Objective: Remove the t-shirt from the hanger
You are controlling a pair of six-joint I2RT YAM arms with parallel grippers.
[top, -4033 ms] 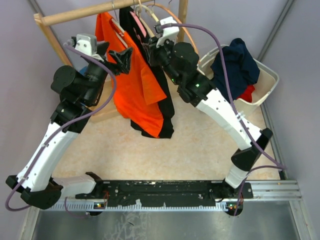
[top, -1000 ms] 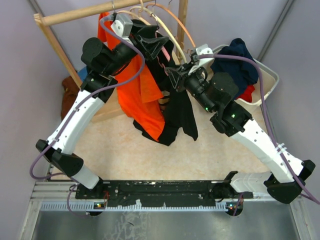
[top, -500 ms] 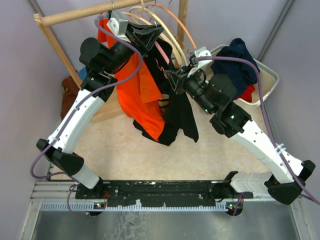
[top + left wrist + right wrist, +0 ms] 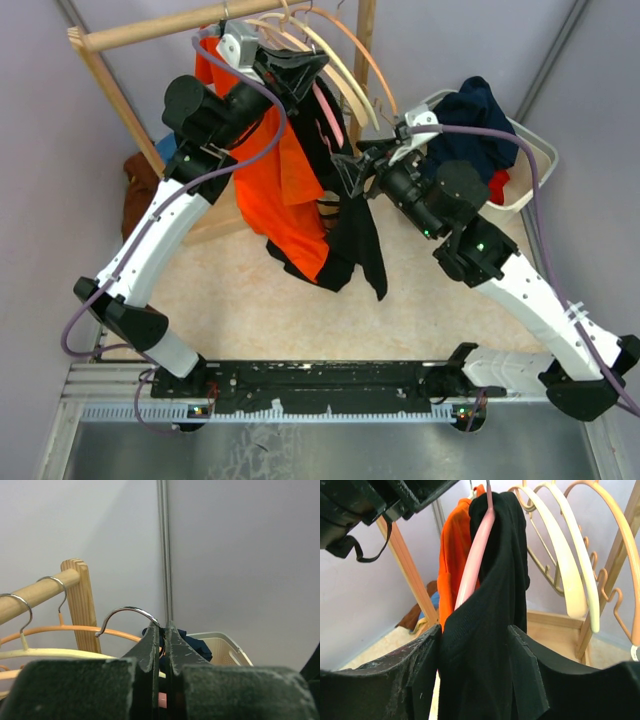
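Landmark: wooden rail (image 4: pixel 160 27), running along the far side of the tabletop (image 4: pixel 240 310) on slanted wooden legs.
Task thing: black t-shirt (image 4: pixel 355 225), plain dark knit with no print visible.
Where it is: hanging below the rail, right of the rail's middle, on a pink hanger (image 4: pixel 326 105).
How it looks: gathered into long, narrow vertical folds instead of spread flat. The cloth humps over the top of the hanger. In the right wrist view one pink arm (image 4: pixel 472 565) shows bare beside the cloth.
Lower edge: falls in an uneven point well below the rail, clear of the tabletop.
Left pincer (image 4: pixel 300 65): up just below the rail, fingers together. In its wrist view the tips (image 4: pixel 161 627) are pinched on the metal hook of the pink hanger.
Right pincer (image 4: pixel 352 172): lower and further from the rail than the left one, fingers apart (image 4: pixel 475 630). A thick fold of the black t-shirt fills the gap between them, and whether they press on it cannot be told.
Neighbour: orange t-shirt (image 4: pixel 280 190), hanging from the rail just left of the black one and touching it.
Empty hangers (image 4: pixel 345 75): cream and tan, beside the rail's right end.
Basket (image 4: pixel 535 170): off beyond the rail's right end, holding dark blue clothes (image 4: pixel 470 125).
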